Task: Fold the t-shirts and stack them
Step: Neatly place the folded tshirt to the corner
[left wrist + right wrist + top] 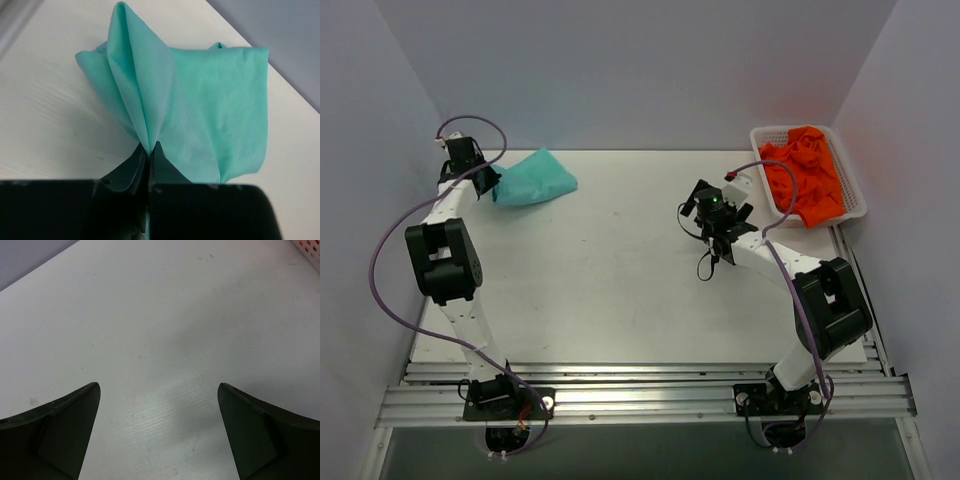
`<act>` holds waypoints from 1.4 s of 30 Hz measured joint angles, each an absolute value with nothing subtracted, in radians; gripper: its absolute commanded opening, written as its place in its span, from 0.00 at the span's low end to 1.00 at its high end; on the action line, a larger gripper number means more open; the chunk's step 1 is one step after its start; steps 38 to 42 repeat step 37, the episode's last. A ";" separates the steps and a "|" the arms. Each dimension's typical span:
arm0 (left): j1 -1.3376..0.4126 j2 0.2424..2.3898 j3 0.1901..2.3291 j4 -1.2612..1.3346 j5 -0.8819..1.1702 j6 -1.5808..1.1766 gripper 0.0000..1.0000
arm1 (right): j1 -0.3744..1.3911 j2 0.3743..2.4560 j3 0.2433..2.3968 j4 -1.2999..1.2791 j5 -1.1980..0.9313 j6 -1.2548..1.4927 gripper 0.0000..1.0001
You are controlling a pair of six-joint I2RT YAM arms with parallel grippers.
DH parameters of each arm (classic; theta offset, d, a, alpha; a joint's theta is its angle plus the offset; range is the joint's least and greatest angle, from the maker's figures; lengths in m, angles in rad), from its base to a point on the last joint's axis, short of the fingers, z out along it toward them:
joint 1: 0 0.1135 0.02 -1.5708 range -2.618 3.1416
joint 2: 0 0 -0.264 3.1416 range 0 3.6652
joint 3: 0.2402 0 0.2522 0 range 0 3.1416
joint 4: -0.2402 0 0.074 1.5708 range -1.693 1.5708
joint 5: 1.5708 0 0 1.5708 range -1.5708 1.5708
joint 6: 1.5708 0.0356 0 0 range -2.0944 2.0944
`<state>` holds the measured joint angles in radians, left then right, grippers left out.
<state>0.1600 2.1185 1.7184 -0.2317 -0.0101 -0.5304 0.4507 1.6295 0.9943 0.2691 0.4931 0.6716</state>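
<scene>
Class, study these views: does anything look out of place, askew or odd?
Two things. The teal t-shirt lies bunched at the far left of the table, a ridge of cloth pinched in the shut left gripper. The orange t-shirts are a crumpled heap in the white basket, which sits askew at the far right.

Soft, even overhead light, bright without harsh glare. The matte white table carries only faint, soft-edged shadows. The teal-green cloth t-shirt is sharp, its folds gently shaded; the black fingers of the left gripper are dark and blurred. The right wrist view shows a pale sheen on the table.
</scene>
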 measured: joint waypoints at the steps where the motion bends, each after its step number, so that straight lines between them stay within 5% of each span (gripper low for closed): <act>1: 0.180 2.125 1.740 -0.253 -0.025 -0.516 0.28 | 0.450 1.629 0.994 0.273 0.487 0.672 1.00; 2: 0.202 2.133 1.762 -0.273 -0.035 -0.504 0.55 | 0.450 1.629 0.994 0.276 0.481 0.673 1.00; 4: 0.236 2.151 1.800 -0.301 -0.052 -0.498 0.94 | 0.450 1.629 0.994 0.282 0.470 0.673 1.00; 12: 0.297 2.133 1.773 -0.353 -0.130 -0.535 0.94 | 0.450 1.635 0.994 0.289 0.455 0.675 1.00; 19: 0.271 1.834 1.516 -0.285 -0.116 -0.554 0.94 | 0.451 1.670 0.995 0.295 0.455 0.679 1.00; 26: 0.197 1.626 1.480 -0.089 -0.009 -0.510 0.94 | 0.503 1.685 1.023 0.256 0.487 0.680 1.00; 42: 0.088 1.587 1.353 0.034 0.026 -0.440 0.94 | 0.654 1.647 1.071 0.126 0.584 0.705 1.00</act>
